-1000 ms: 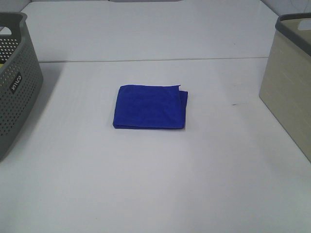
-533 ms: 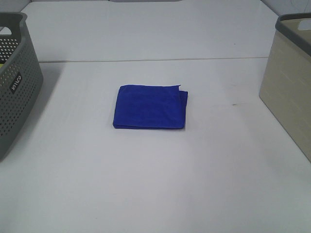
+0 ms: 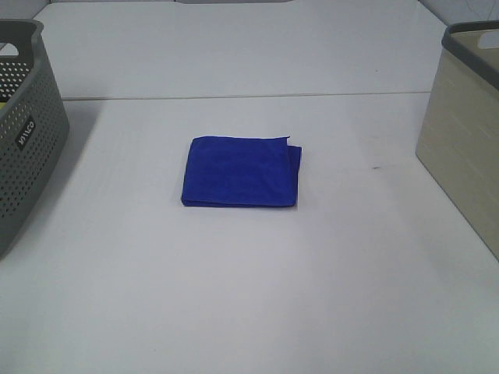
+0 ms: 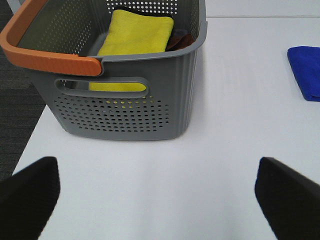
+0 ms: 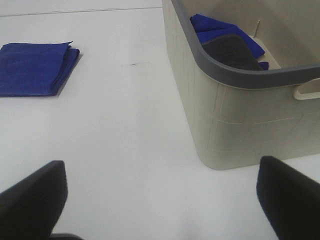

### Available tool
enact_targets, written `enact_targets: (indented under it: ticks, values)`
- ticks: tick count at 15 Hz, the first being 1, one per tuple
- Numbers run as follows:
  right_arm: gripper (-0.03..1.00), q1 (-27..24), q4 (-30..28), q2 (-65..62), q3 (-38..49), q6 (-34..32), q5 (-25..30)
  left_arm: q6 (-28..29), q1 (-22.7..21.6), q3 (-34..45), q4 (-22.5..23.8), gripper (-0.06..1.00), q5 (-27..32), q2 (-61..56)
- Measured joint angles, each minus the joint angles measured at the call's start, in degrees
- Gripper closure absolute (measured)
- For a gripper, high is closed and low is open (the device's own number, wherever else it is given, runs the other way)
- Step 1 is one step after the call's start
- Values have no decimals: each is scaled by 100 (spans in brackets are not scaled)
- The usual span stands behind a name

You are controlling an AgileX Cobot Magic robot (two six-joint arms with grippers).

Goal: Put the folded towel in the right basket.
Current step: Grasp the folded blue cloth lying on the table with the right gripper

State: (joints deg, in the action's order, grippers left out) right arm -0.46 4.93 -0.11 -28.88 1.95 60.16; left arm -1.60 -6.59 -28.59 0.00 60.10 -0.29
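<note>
Right wrist view: the right gripper [image 5: 160, 200] is spread wide. Its two dark fingers [image 5: 32, 200] sit far apart with nothing between them, and they touch no item. It faces the beige right basket [image 5: 235, 115], which stands near on the desk [image 5: 130, 140] and holds a blue cloth [image 5: 225, 30] and a dark grey cloth [image 5: 232, 52].

The folded towel [image 3: 240, 172] lies flat on the desk, well apart from this gripper and clear of the basket wall.

Left wrist view: the left gripper [image 4: 160, 200] is likewise spread wide and empty. It faces the grey perforated left basket [image 4: 130, 110], which has an orange handle [image 4: 45, 57] and a yellow cloth [image 4: 135, 35] inside.

Arm pose cannot be told from these views.

Exterior high view: the towel sits mid-desk between the two baskets, touching neither.
</note>
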Motion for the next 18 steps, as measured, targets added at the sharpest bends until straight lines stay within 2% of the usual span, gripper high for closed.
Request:
enact_targets:
  ticks: [1, 4, 5, 8, 12, 13, 14, 15, 18]
  values:
    - [-1, 0, 6, 155, -23, 0, 34, 0, 0, 0, 0, -4, 0, 0]
    - [-1, 0, 275, 1662, -716, 6, 418, 0, 0, 0, 0, -4, 0, 0]
    - [-1, 0, 544, 2911, -1518, 6, 699, 0, 0, 0, 0, -4, 0, 0]
    - [-1, 0, 653, 4824, -2876, 23, 762, 0, 0, 0, 0, -4, 0, 0]
    - [-1, 0, 710, 6761, -4263, 23, 877, 0, 0, 0, 0, -4, 0, 0]
    - [-1, 0, 877, 7030, -4418, 23, 900, 0, 0, 0, 0, -4, 0, 0]
    - [-1, 29, 1536, 7620, -4721, 40, 945, 0, 0, 0, 0, -4, 0, 0]
    - [0, 241, 1759, 8010, -4922, 46, 848, 0, 0, 0, 0, -4, 0, 0]
    - [0, 1249, 2057, 9442, -5575, 40, 109, 0, 0, 0, 0, -4, 0, 0]
